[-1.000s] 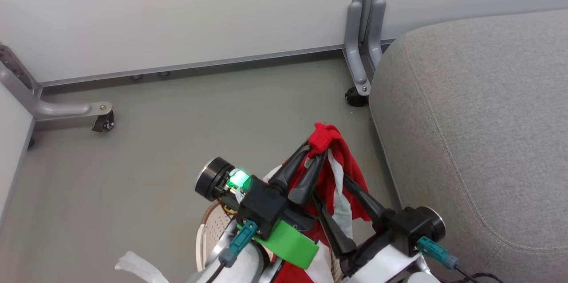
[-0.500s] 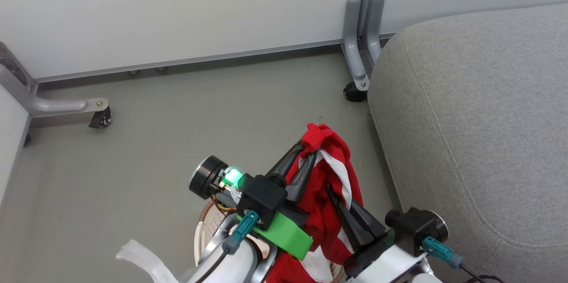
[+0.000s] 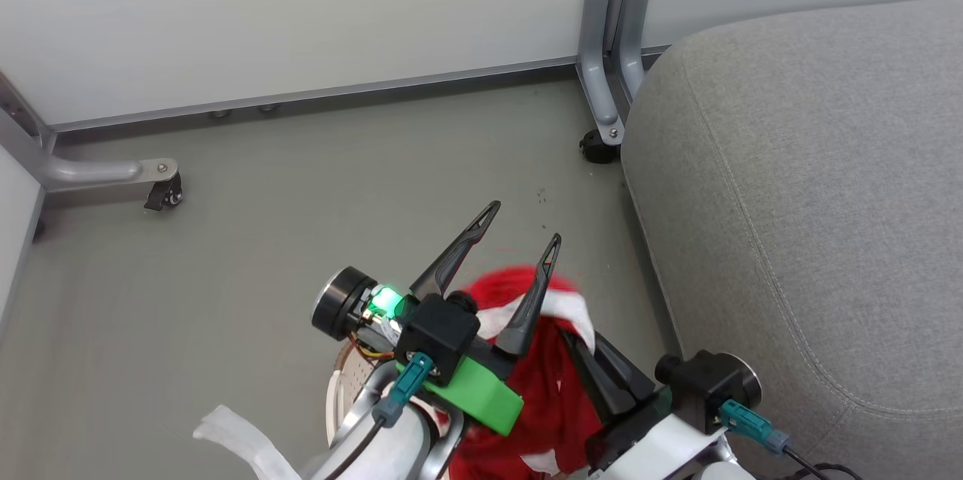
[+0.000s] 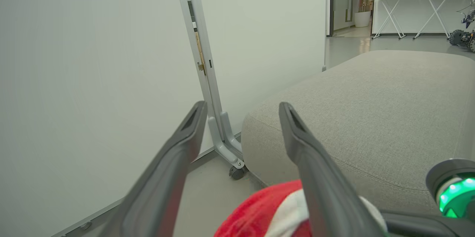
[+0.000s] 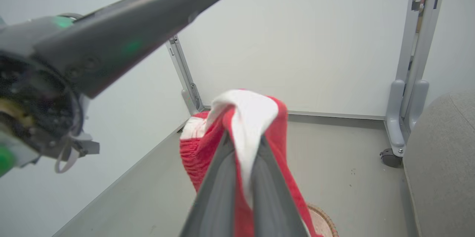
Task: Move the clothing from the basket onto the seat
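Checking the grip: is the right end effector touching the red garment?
Touching. The right wrist view shows the right end effector closed with the red-and-white garment pinched between its fingers.

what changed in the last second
The left gripper opened its jaws and let go of the soft red garment with white stripes, which sagged down; the right gripper closed on it and now holds it alone. The grey woven sofa seat stayed put.

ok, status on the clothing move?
Left pincer open, holding nothing. Right pincer shut on clothing, not yet on seat. Nothing blocks the way.
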